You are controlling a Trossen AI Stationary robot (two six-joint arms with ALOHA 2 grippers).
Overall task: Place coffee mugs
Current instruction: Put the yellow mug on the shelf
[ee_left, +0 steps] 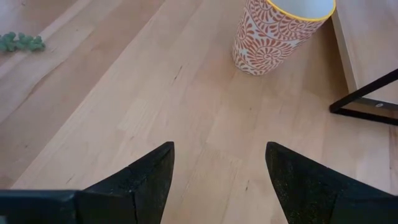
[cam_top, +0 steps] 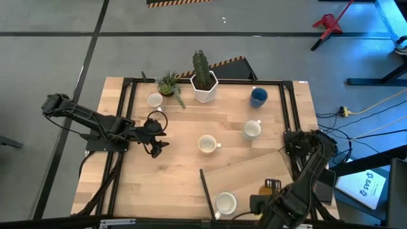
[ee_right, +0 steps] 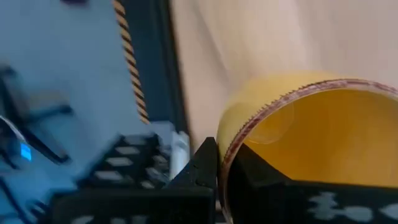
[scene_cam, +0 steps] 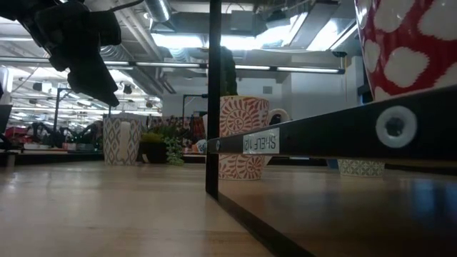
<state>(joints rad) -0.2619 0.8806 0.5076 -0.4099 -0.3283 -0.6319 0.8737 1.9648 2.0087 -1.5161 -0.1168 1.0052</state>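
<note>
My left gripper [cam_top: 157, 135] [ee_left: 219, 163] is open and hangs above bare wood, left of the orange-swirl mug [ee_left: 273, 34] [cam_top: 207, 144] that stands upright on its base. My right gripper [ee_right: 225, 155] [cam_top: 266, 196] is at the near right, shut on a mug with a yellow inside [ee_right: 323, 137] [cam_top: 272, 186]. Other mugs stand upright: a white one [cam_top: 154, 100] at the far left, the dark blue one [cam_top: 258, 97] at the far right, a white one [cam_top: 252, 129] below it. A red mug with white spots [scene_cam: 407, 43] [cam_top: 226, 203] stands on the sloping shelf board. My right gripper holds the yellow-lined mug by its rim [ee_right: 249, 121]. One finger [ee_right: 258, 171] is inside the mug and the other [ee_right: 202, 165] is outside its wall. Whether the mug's base rests on anything does not show.
A white hexagonal cactus pot [cam_top: 204, 88] and a small green plant [cam_top: 169, 84] stand at the far edge. The wooden shelf board with a black frame [cam_top: 245, 175] [scene_cam: 321, 135] fills the near right. Black rails [cam_top: 127, 114] run along the table's left and right sides. Free wood lies under the left gripper.
</note>
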